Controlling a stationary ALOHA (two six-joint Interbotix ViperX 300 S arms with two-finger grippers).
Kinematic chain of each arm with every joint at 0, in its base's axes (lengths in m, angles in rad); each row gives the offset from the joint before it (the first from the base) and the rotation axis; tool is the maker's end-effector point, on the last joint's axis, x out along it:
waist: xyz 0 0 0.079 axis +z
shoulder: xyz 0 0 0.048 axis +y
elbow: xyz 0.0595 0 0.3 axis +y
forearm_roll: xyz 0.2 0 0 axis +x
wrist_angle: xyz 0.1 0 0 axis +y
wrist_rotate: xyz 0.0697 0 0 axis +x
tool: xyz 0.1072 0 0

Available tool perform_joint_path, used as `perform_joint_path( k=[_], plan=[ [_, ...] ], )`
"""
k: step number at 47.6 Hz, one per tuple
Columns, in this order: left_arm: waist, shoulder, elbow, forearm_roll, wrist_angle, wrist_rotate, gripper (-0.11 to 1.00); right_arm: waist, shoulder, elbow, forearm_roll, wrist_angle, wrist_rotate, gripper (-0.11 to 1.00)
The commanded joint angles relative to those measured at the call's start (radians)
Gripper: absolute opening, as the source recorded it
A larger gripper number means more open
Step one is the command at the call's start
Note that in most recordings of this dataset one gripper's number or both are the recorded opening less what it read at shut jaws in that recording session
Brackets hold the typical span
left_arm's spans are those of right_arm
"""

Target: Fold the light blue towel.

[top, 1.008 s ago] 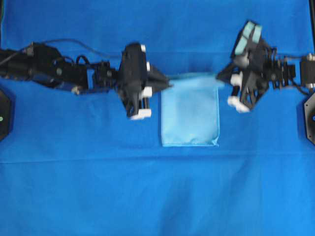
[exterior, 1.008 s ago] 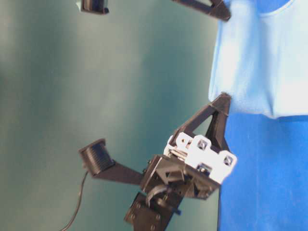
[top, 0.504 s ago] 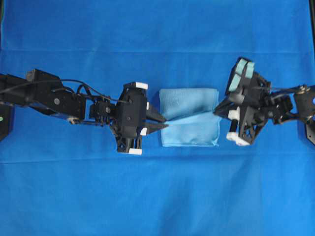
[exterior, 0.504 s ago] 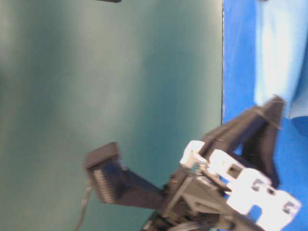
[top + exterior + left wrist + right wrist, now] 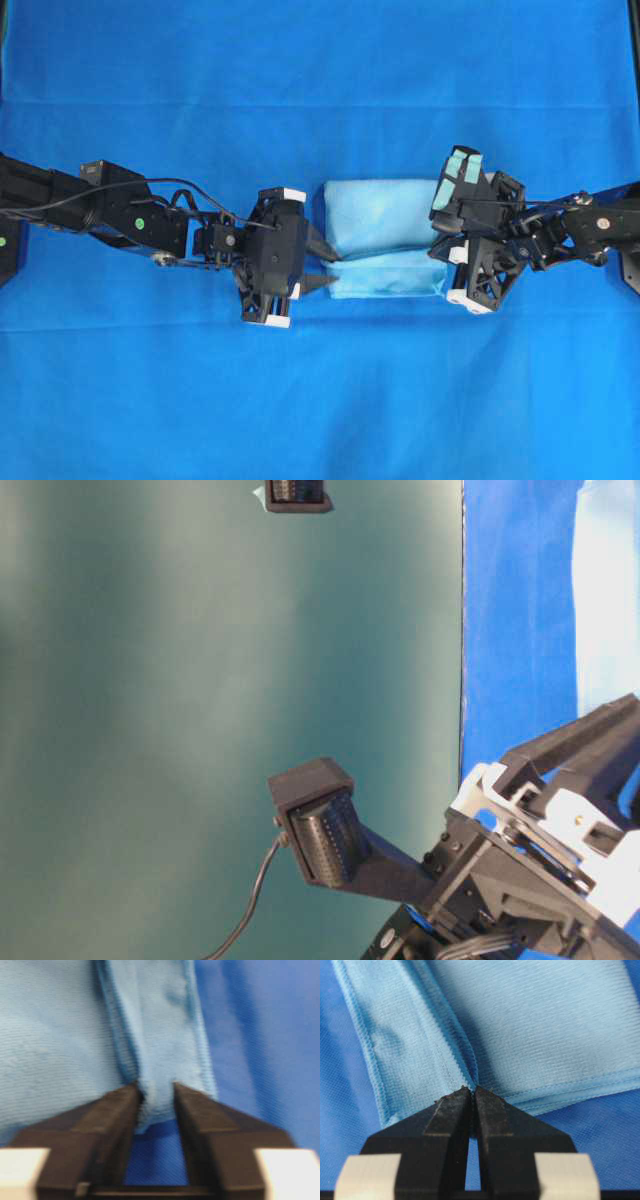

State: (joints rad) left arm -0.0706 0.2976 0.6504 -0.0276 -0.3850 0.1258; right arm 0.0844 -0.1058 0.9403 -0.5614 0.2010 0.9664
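The light blue towel [image 5: 385, 238] is sitting in the middle of the desk, which is covered by a big royal-blue cloth [image 5: 320, 400]. It's already doubled over into a compact rectangle, with a fold line running across it and a narrower strip of the lower layer showing along the near side.

The left end effector [image 5: 325, 268] is at the towel's left edge. In the left wrist view its jaws stand apart with a bit of the towel's hem [image 5: 155, 1105] sitting loosely between them, not pinched, so I'd call it released, or at least in the middle of letting go. The right end effector [image 5: 471, 1091] is at the towel's right edge, tips right at the folded layer's hem. Its jaws look nearly together, just a thin slit between them, and I can't tell whether any fabric is still caught in there or it's just touching the edge.

My read: both arms are at opposite ends of the same edge because that's how you carry a floppy cloth over evenly without it sagging in the middle. With the flap laid down, this looks like the drop-off part of a fold. The table-level view mostly shows arm hardware, so no help there.
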Motion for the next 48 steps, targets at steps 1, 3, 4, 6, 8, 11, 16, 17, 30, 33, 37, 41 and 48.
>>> perform_joint_path(
  k=[1, 3, 4, 6, 8, 11, 16, 17, 30, 33, 37, 41, 48],
  plan=[
    [-0.008, -0.014, -0.015, 0.003, -0.011, 0.002, 0.37, 0.011, -0.009, -0.015, 0.0, -0.005, 0.002, 0.11],
    [-0.009, -0.015, -0.017, 0.003, -0.011, 0.002, 0.43, 0.015, -0.009, -0.017, 0.0, -0.006, 0.002, 0.23],
    [-0.009, -0.017, -0.017, 0.002, -0.011, 0.002, 0.46, 0.018, -0.009, -0.017, 0.002, -0.005, 0.002, 0.3],
    [-0.009, -0.021, -0.017, 0.002, -0.006, 0.002, 0.51, 0.026, -0.011, -0.018, -0.002, 0.0, 0.002, 0.44],
    [-0.011, -0.032, -0.015, 0.003, -0.003, 0.0, 0.53, 0.034, -0.015, -0.02, -0.003, 0.008, 0.002, 0.55],
    [-0.012, -0.06, -0.012, 0.003, 0.003, 0.0, 0.52, 0.044, -0.031, -0.023, -0.003, 0.023, 0.0, 0.65],
    [-0.021, -0.127, -0.002, 0.002, 0.032, 0.0, 0.52, 0.06, -0.078, -0.029, -0.006, 0.063, -0.006, 0.58],
    [-0.023, -0.14, 0.0, 0.002, 0.04, 0.0, 0.52, 0.063, -0.089, -0.031, -0.006, 0.071, -0.008, 0.57],
    [-0.035, -0.359, 0.046, 0.003, 0.164, -0.002, 0.52, 0.086, -0.282, -0.029, -0.048, 0.181, -0.014, 0.58],
    [-0.035, -0.414, 0.064, 0.003, 0.183, 0.0, 0.52, 0.086, -0.339, -0.02, -0.069, 0.206, -0.015, 0.58],
    [-0.035, -0.489, 0.103, 0.002, 0.187, 0.0, 0.52, 0.086, -0.407, -0.002, -0.106, 0.23, -0.014, 0.58],
    [-0.035, -0.568, 0.146, 0.002, 0.187, 0.0, 0.52, 0.086, -0.479, 0.021, -0.144, 0.236, -0.014, 0.58],
    [-0.035, -0.726, 0.242, 0.002, 0.187, 0.0, 0.52, 0.086, -0.629, 0.058, -0.196, 0.252, -0.014, 0.58]
  ],
)
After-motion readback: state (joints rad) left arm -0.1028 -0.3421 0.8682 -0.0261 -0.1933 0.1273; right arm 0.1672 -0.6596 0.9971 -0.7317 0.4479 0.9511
